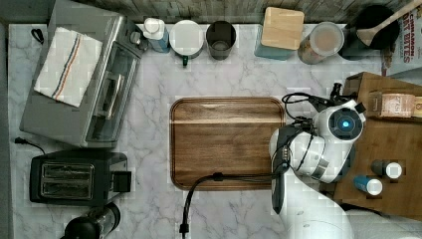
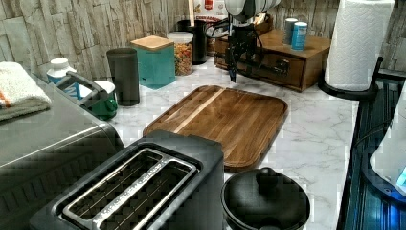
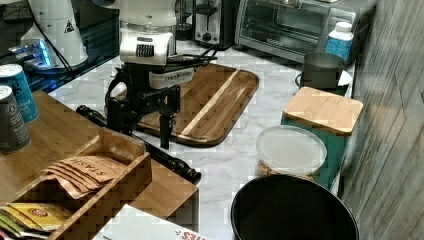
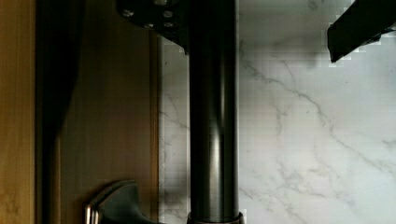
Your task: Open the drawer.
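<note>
jaws standing apart, straddling bar handle (image 4: 213,121) | gripper (image 3: 142,122) hanging at drawer (image 2: 268,64) front | drawer sitting closed on marble worktop (image 1: 149,199)

A white marble countertop (image 1: 149,209) (grey-veined) meets a wall (image 2: 72,24) of stacked stone tiles.

One wooden tray (image 1: 226,142); one toaster oven (image 1: 94,94) bearing one folded striped towel (image 1: 67,64); one two-slot toaster (image 1: 74,177); two cylindrical cans (image 1: 380,177) on the wooden cabinet top (image 1: 393,149); one drawer (image 2: 268,67) with one black bar handle (image 4: 212,116); one paper-towel roll (image 2: 356,43); one teal canister with wooden lid (image 3: 320,127); one clear lidded jar (image 3: 290,152); one white-capped bottle (image 3: 340,40); one robot arm (image 1: 318,149); one wooden spoon (image 1: 385,22)
</note>
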